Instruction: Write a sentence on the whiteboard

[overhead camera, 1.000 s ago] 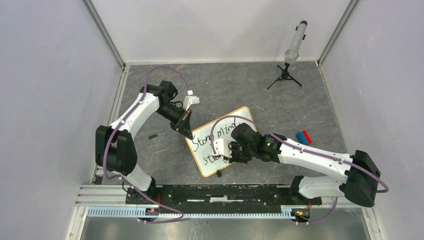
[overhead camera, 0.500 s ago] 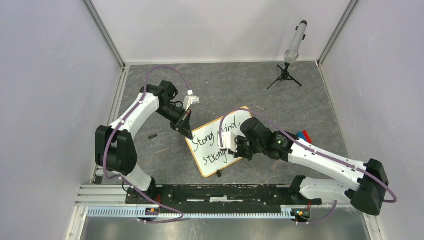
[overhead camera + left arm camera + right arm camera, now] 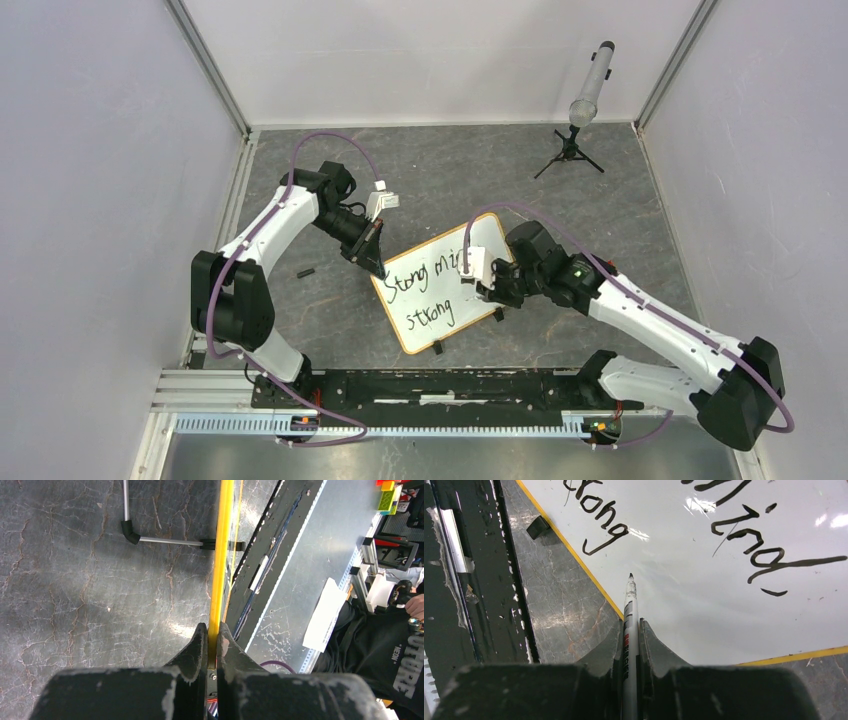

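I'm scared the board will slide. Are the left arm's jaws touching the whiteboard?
Touching. Left wrist view: jaws of the left gripper pinch the yellow frame of the whiteboard, no gap.

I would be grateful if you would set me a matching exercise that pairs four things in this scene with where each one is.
Things
1. white rectangular whiteboard with an orange-tan wooden frame
2. white marker pen with a black tip
3. grey cylinder on a small black tripod
4. small black rod-shaped piece

Places
A. standing near the far right corner of the grey table
B. gripped in the right pincer, tip pointing at the board
C. lying on the table, left of the board in the top view
D. edge clamped in the left pincer

Pairs: 1-D, 2-B, 3-A, 4-C
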Controlling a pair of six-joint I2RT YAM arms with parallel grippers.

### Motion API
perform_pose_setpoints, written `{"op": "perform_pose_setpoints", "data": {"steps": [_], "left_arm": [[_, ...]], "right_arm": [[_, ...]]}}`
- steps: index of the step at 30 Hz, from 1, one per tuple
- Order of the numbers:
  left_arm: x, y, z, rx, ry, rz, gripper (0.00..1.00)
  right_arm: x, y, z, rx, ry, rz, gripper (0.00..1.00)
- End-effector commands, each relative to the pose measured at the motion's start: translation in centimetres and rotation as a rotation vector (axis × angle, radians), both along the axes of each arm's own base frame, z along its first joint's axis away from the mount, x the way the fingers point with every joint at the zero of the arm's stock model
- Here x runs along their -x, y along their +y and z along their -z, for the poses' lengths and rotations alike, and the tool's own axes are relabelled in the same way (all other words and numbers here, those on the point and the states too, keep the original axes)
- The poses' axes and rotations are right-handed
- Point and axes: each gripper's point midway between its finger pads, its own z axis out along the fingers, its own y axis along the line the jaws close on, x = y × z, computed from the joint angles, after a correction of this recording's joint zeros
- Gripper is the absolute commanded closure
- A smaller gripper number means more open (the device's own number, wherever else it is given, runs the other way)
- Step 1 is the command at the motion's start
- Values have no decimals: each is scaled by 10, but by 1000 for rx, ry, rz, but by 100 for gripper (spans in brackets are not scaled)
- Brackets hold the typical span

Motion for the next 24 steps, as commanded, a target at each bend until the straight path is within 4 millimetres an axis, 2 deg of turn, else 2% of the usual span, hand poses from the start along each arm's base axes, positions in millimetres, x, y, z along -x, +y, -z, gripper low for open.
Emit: {"op": "perform_pose_setpoints", "data": {"steps": [1, 13, 24], "left_arm": [[-19, 9, 13, -80, -77, -11, 98], [-17, 7, 12, -73, -82, -1, 98], [-16, 7, 10, -72, -86, -2, 98]], "right_arm": [[-1, 0, -6, -54, -4, -7, 100], [-7, 0, -2, -86, 10, 29, 100], [-28, 1, -4, -76, -37, 117, 100]]}}
